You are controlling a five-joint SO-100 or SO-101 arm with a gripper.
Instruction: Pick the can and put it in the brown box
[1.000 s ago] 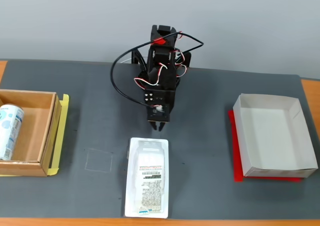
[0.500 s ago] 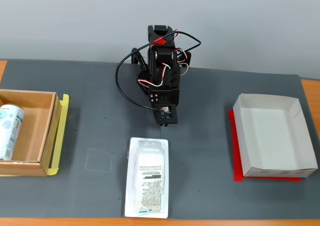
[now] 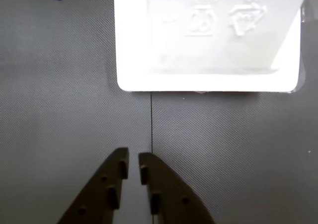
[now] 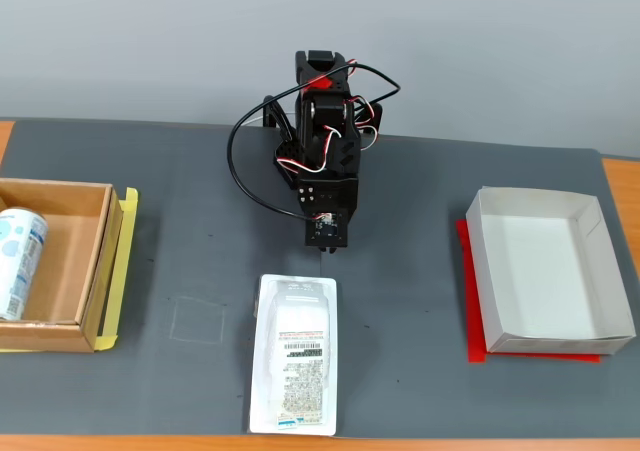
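The can (image 4: 19, 262), white and light blue, lies on its side inside the brown box (image 4: 95, 271) at the left edge of the fixed view. My gripper (image 4: 325, 249) hangs over the dark mat at the table's middle, far from both. In the wrist view my gripper (image 3: 132, 163) shows its two fingertips nearly touching, with nothing between them, just short of the white plastic package (image 3: 206, 37).
A flat clear-white plastic package (image 4: 293, 354) with a barcode label lies in front of the gripper. A white rectangular box (image 4: 548, 272) sits on a red sheet at the right. A faint square outline (image 4: 197, 320) marks the mat left of the package.
The arm has drawn back from the package toward its base; the gripper tip now sits higher in the fixed view. The can and both boxes have not moved.
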